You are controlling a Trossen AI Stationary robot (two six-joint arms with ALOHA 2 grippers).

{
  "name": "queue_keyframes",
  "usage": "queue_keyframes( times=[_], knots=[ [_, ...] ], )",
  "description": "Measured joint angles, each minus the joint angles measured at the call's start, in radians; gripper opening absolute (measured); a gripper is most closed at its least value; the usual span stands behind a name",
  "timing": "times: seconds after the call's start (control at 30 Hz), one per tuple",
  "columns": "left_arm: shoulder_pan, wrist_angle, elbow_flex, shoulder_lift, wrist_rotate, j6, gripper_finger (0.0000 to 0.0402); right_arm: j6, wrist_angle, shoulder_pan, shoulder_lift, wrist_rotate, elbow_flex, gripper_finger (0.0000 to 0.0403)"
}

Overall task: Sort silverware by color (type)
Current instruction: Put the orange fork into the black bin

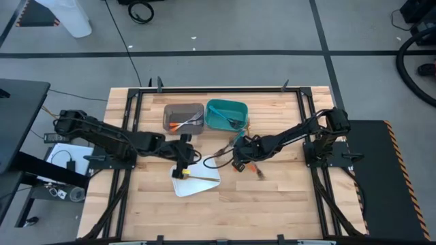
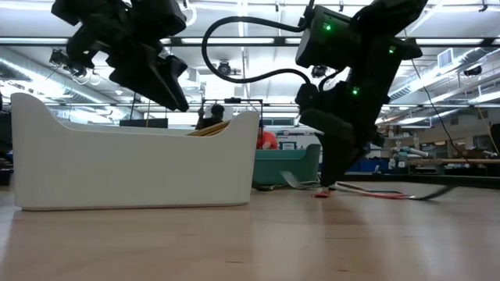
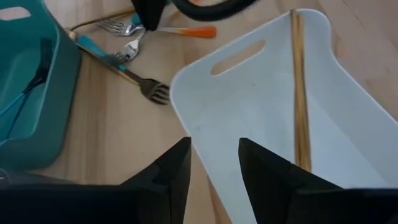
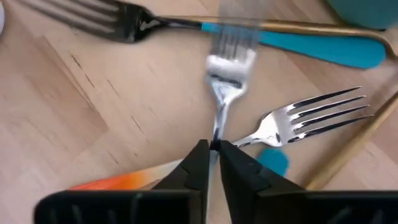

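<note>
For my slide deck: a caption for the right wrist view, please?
Right gripper pinches an orange-handled fork by its neck, above other forks on the wooden table.

Overhead camera looks straight down on the whole pale wooden worktop [image 1: 272, 197]. Low camera sits at worktop level, close against the white plastic tray [image 2: 133, 168], facing the room. Both wrist cameras peer down close, sharing the scattered forks; the left's also takes in that tray [image 3: 261, 112].

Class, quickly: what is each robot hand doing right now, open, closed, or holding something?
Left hand: open, holding nothing, above the white tray.
Right hand: closed on the orange-handled fork.
</note>
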Motion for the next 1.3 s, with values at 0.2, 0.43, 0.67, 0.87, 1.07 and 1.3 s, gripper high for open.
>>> queue_keyframes(
  times=[0.2,0.43,0.67,0.87,1.07,1.3],
  knots=[
    [-0.020,-0.024,0.000,0.000,0.000,0.000,0.0142,-0.056,0.014,0.000,0.000,-0.004,0.000,0.0026],
    [-0.030,-0.052,0.000,0.000,0.000,0.000,0.0142,-0.088,0.022,0.001,0.006,-0.007,0.033,0.0036],
    [-0.030,-0.062,0.000,0.000,0.000,-0.007,0.0142,-0.141,0.007,0.001,0.004,0.031,0.101,0.0063],
    [-0.030,-0.065,0.000,0.000,0.000,-0.017,0.0142,-0.160,0.009,-0.016,0.004,0.031,0.102,0.0083],
    [-0.030,-0.083,0.000,0.000,0.000,-0.018,0.0142,-0.180,0.031,-0.005,0.004,-0.004,0.102,0.0128],
    [-0.030,-0.096,0.000,0.000,0.000,-0.021,0.0142,-0.170,0.075,0.018,0.036,-0.020,0.087,0.0161]
  ],
)
